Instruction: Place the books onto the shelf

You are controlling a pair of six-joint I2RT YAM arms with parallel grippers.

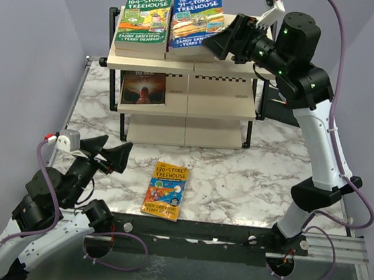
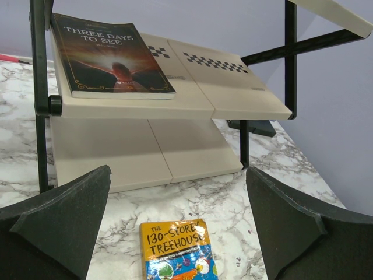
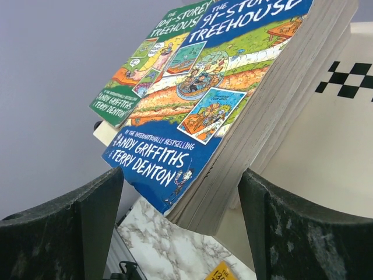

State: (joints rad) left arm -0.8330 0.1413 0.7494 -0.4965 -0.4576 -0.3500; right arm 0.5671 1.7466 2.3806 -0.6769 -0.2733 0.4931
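Note:
The shelf (image 1: pixel 215 99) stands at the back of the marble table. Its top tier holds a green book (image 1: pixel 143 24) and a blue book (image 1: pixel 196 26) side by side. A dark book (image 1: pixel 144 88) lies on the middle tier's left half (image 2: pixel 175 102). An orange-and-blue book (image 1: pixel 166 190) lies flat on the table in front of the shelf. My right gripper (image 1: pixel 227 40) is open at the blue book's (image 3: pixel 221 87) right side, its near corner between the fingers with gaps on both sides. My left gripper (image 1: pixel 109 155) is open and well above the table, with the orange book (image 2: pixel 178 251) ahead and below, seen between its fingers.
The shelf's black tube frame (image 2: pixel 39 93) stands close on the left in the left wrist view. A metal rail (image 1: pixel 230 236) runs along the table's front edge between the arm bases. Purple cables (image 1: pixel 340 218) loop beside the right arm. Grey walls close in the back.

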